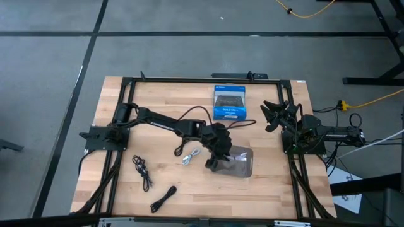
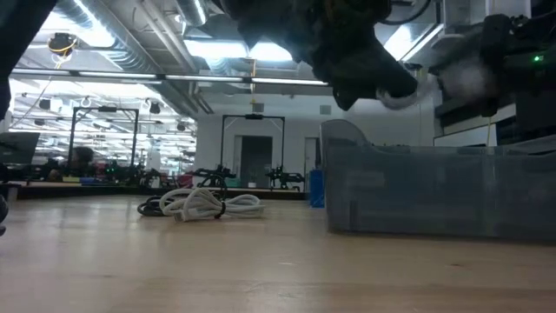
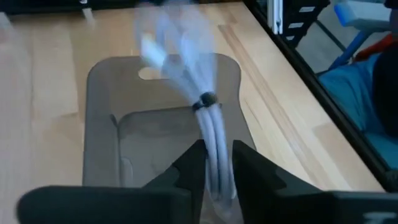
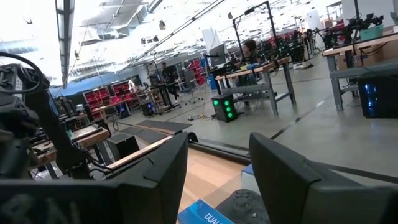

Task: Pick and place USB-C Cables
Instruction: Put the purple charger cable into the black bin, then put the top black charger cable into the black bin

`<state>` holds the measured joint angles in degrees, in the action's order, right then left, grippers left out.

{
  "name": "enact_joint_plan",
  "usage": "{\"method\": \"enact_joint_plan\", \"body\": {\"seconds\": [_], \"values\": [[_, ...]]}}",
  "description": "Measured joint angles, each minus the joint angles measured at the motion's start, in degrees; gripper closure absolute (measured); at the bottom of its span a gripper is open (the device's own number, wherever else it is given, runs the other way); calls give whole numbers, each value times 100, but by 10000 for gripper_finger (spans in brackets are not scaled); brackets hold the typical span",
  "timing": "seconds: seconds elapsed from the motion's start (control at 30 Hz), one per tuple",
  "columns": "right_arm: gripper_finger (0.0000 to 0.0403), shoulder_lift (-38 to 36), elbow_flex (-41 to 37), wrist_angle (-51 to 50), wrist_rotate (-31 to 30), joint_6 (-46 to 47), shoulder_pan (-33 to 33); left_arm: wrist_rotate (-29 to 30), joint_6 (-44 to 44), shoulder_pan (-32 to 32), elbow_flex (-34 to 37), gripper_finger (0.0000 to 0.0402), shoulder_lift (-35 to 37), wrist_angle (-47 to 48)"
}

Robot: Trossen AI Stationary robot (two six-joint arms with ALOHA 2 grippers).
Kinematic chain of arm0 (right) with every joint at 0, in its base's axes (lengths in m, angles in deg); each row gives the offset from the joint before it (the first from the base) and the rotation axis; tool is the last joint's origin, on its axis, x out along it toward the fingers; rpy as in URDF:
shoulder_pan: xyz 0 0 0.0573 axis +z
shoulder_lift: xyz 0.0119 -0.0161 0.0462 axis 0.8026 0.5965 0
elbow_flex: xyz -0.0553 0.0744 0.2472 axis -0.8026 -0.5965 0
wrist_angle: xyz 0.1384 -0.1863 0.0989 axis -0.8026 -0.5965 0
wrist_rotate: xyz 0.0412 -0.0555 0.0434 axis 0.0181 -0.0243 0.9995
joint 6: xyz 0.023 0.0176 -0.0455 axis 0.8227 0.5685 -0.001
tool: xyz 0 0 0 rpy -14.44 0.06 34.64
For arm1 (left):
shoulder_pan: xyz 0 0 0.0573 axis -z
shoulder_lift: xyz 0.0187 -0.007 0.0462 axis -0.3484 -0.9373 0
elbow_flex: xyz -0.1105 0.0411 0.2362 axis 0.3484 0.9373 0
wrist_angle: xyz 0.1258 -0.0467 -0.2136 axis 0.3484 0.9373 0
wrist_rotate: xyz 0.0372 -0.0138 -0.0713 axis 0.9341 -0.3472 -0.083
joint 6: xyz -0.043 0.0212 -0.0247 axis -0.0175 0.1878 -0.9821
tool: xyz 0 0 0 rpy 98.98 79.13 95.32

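My left gripper point(image 1: 215, 159) point(image 3: 217, 152) hangs over the near-left end of the translucent grey tray point(image 1: 243, 165) point(image 3: 99, 124), shut on a white USB-C cable bundle point(image 3: 208, 118). A second white bundle point(image 1: 191, 157) point(image 2: 208, 204) lies on the table left of the tray, and a thin black cable point(image 1: 181, 147) lies just beyond it. Two more black bundles point(image 1: 142, 170) point(image 1: 163, 198) lie farther toward the near-left. My right gripper point(image 1: 276, 116) point(image 4: 217, 168) is open and raised at the table's right side, next to the blue box. My left gripper pinches the white bundle between its two fingers, on the strands point(image 3: 216, 140) just behind its black tie point(image 3: 205, 101). The fingers lie along the bundle. It is lifted clear above the tray, and its blurred loops point(image 3: 168, 43) stick out past the fingertips.
The blue box with a controller picture point(image 1: 228, 103) point(image 4: 205, 214) lies at the far middle of the table. A black frame point(image 1: 189, 79) runs around the tabletop. Bare wood point(image 1: 208, 195) lies near the front edge, between the black bundles and the tray.
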<state>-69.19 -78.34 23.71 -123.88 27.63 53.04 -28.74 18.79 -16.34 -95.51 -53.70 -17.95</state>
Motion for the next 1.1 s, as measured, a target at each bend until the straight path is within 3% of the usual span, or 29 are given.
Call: {"method": "enact_joint_plan", "body": {"seconds": [0.27, 0.43, 0.67, 0.83, 1.1], "values": [[226, 0, 0, -35, 4, 1, 0, 83, 0, -109, 4, 308, 150, 380], [226, 0, -1, -70, 7, -1, 0, 1025, -281, -268, -4, 307, 792, 1543], [226, 0, 0, -149, 7, -1, 0, 2495, -1999, -218, -13, 306, 1389, 3774], [226, -2, -1, -193, 4, 2, 0, 2615, -3422, -78, 117, 306, 1418, 5263], [226, -2, 0, -334, 4, 17, 0, 2385, -4701, 324, 1096, 305, 1404, 5118]]}}
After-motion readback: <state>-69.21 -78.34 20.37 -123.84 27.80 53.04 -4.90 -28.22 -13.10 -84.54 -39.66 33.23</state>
